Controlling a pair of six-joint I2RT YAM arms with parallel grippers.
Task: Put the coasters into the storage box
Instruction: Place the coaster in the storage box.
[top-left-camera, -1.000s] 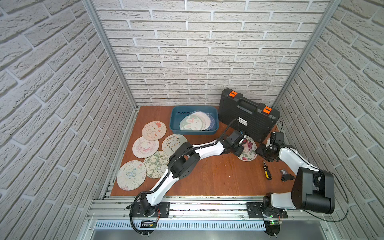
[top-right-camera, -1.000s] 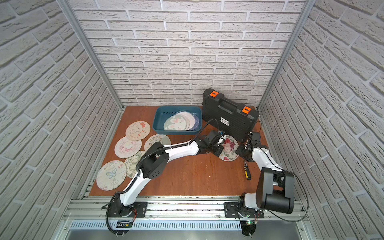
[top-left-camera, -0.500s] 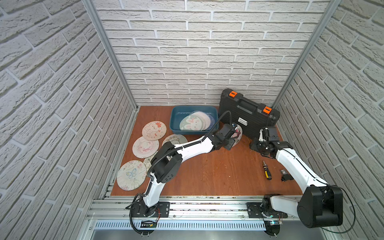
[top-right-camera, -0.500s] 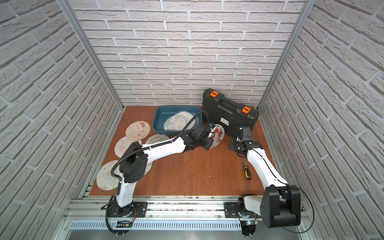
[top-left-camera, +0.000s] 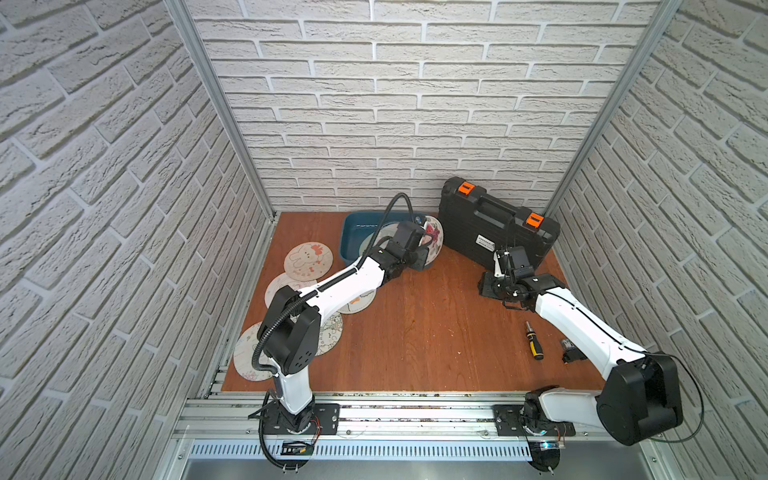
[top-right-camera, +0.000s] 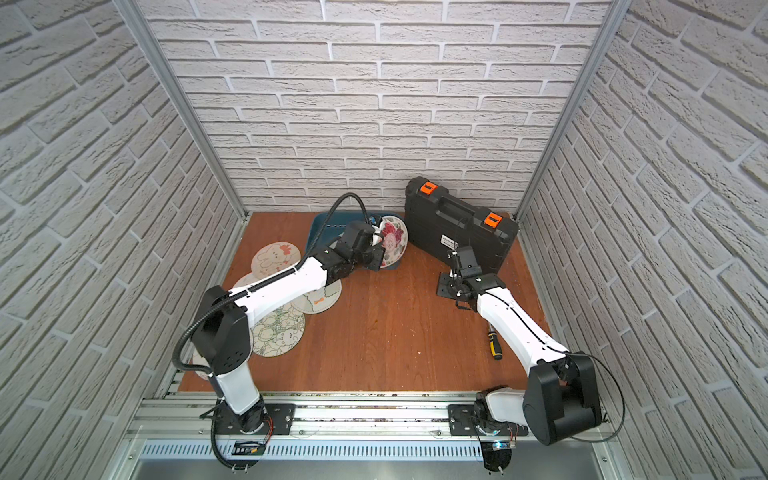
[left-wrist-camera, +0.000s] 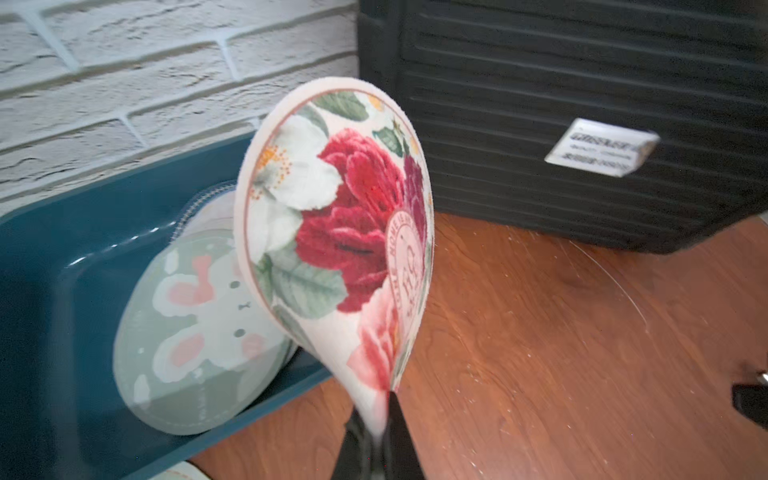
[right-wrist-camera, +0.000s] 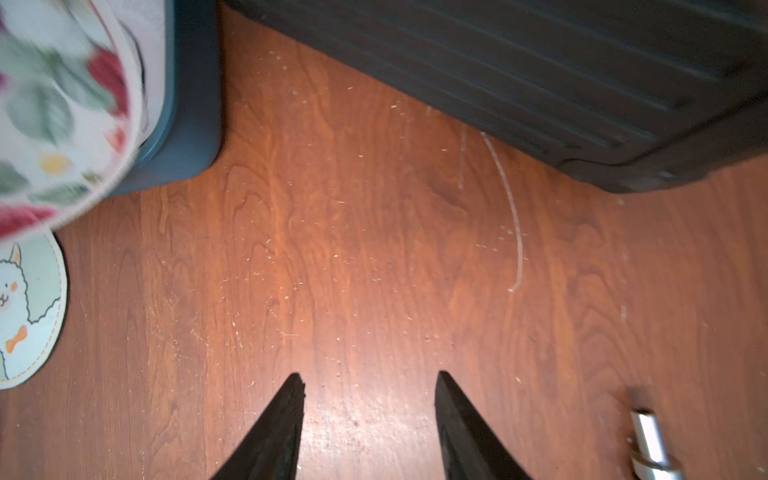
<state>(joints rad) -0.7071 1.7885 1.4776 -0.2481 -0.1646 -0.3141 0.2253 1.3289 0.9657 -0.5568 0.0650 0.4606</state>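
STEP transfer | left pincer (left-wrist-camera: 380, 409) pinches coaster (left-wrist-camera: 340, 232) at box (left-wrist-camera: 62, 249) edge | right pincer (right-wrist-camera: 368, 382) spread, empty | NEXT (judged) centre over box, release

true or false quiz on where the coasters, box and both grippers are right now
1. The left gripper is shut on the round floral fabric coaster. True.
2. The right gripper holds a coaster. False: its jaws stand open over the wooden table, holding nothing.
3. The shallow teal-blue plastic storage box is empty. False: a pale green rabbit coaster lies in it.
4. The black ribbed case with orange latches is closed. True.
5. A cream rabbit-print coaster lies on the table outside the box. True.
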